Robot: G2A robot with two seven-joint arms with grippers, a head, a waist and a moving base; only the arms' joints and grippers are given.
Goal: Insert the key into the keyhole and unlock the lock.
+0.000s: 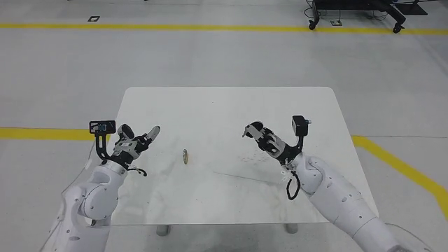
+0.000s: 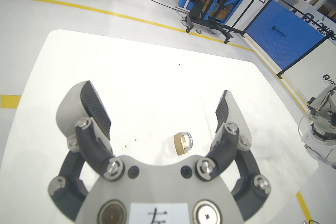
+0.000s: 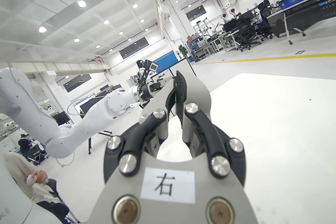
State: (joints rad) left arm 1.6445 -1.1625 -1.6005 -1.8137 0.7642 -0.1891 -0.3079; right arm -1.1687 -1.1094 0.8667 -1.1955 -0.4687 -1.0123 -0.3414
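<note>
A small brass padlock (image 1: 185,156) with a silver shackle lies on the white table (image 1: 231,105), left of its middle. My left gripper (image 1: 141,131) hovers at the table's left side, a short way left of the lock, fingers spread open and empty. In the left wrist view the padlock (image 2: 181,143) lies on its side just beyond the wide-open left gripper (image 2: 157,93), nearer one finger. My right gripper (image 1: 246,128) hangs above the table right of the lock, shut. Its pads (image 3: 181,89) press together in the right wrist view; whether a key sits between them I cannot make out.
The tabletop around the lock is bare white with faint scuff marks (image 2: 131,142). Yellow floor lines (image 1: 210,26) run beyond and beside the table. A black wheeled rack (image 1: 357,3) stands far back right, well off the table.
</note>
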